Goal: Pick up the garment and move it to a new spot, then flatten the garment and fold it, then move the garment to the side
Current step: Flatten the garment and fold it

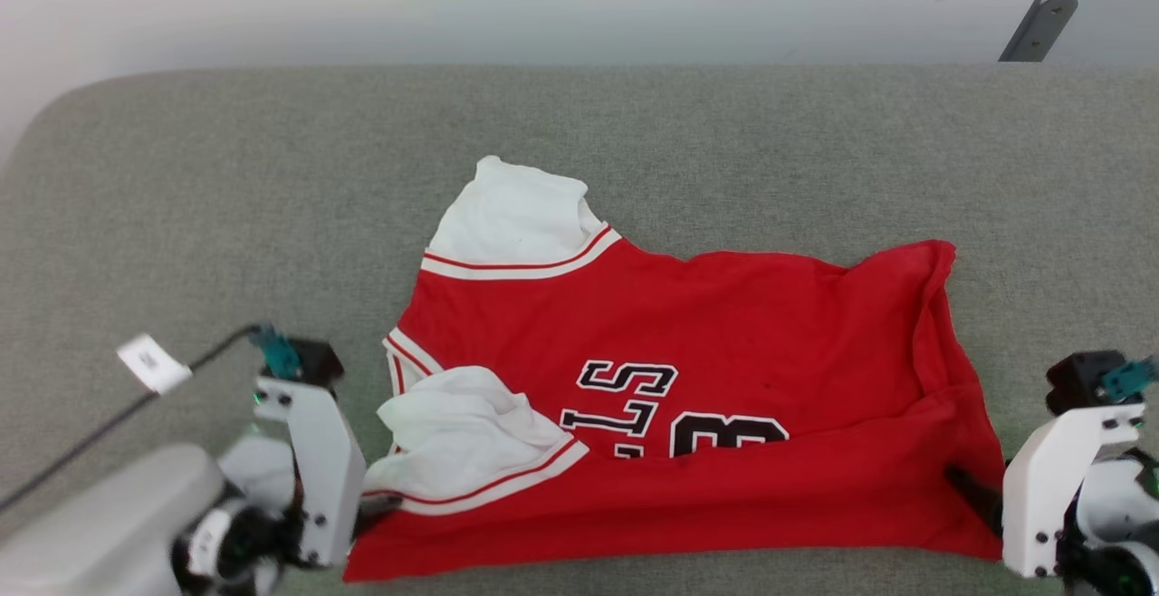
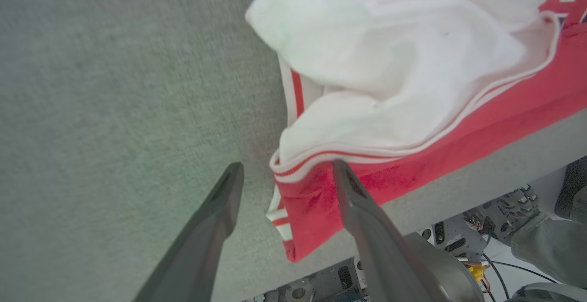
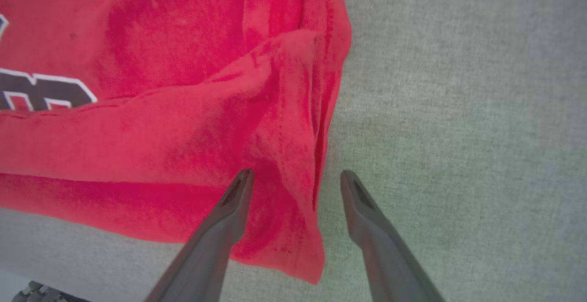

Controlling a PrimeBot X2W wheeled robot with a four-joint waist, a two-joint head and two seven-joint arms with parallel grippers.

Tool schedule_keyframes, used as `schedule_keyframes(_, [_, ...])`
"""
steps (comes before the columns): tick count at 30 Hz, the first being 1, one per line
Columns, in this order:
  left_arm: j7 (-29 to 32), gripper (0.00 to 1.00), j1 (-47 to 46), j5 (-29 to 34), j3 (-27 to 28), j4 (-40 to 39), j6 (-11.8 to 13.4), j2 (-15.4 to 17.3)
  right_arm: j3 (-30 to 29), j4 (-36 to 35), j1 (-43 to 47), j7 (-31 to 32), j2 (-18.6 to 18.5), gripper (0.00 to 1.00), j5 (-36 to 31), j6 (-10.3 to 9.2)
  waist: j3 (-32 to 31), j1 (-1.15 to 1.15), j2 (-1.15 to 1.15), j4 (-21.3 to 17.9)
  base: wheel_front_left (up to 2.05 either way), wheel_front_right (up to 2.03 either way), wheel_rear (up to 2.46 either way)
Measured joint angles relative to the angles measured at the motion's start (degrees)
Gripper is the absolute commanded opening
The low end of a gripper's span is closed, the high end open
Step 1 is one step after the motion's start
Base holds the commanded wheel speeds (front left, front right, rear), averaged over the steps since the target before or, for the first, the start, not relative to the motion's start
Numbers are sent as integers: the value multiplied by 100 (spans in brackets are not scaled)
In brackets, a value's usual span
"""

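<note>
The garment [image 1: 706, 342] lies spread sideways in the middle of the grey padded surface [image 1: 226, 179]. Its near edge appears turned over the lettering, and one white sleeve is rumpled. Left gripper [image 2: 284, 178] and right gripper [image 3: 297, 178] straddle the near corners, jaws wide, gripping nothing. Relocation and flattening look largely done; most of the folding and the move aside remain.

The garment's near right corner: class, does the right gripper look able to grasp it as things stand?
Probably yes. The right gripper is open, one finger over the garment and one beside its side edge near that corner; nothing blocks the way.
</note>
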Motion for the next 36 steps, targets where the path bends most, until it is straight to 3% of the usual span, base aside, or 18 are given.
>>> schedule_keyframes(7, [166, 100, -608, 213, 208, -352, -49, 343, -98, -452, -94, -407, -19, 100, 126, 0, 74, 0, 0, -63, 0, 0, 0])
schedule_keyframes(11, [52, 100, -1025, 391, 402, -401, -152, 413, -274, -757, -176, -960, 226, 100, 13, -1, 150, 0, 0, -140, 0, 0, 0])
schedule_keyframes(15, [-240, 100, -1423, 631, 557, -207, -366, 319, -263, -1044, -342, -1853, 499, 100, -231, -1, 256, 0, 0, -264, 0, 0, 0])
schedule_keyframes(26, [-728, 100, -2419, 1145, 733, 1076, -1124, 1, 227, -1092, -764, -4433, 803, 100, -1173, 0, 696, 0, 0, -781, 0, 0, 0])
schedule_keyframes(31, [-770, 100, -2801, 1269, 753, 1659, -1313, -187, 374, -931, -867, -5026, 993, 100, -1287, -1, 952, 0, 0, -1038, 0, 0, 0])
schedule_keyframes(36, [-542, 100, -3121, 1310, 727, 2085, -1395, -328, 402, -745, -884, -5224, 1109, 100, -1292, -1, 1215, 0, 0, -1257, 0, 0, 0])
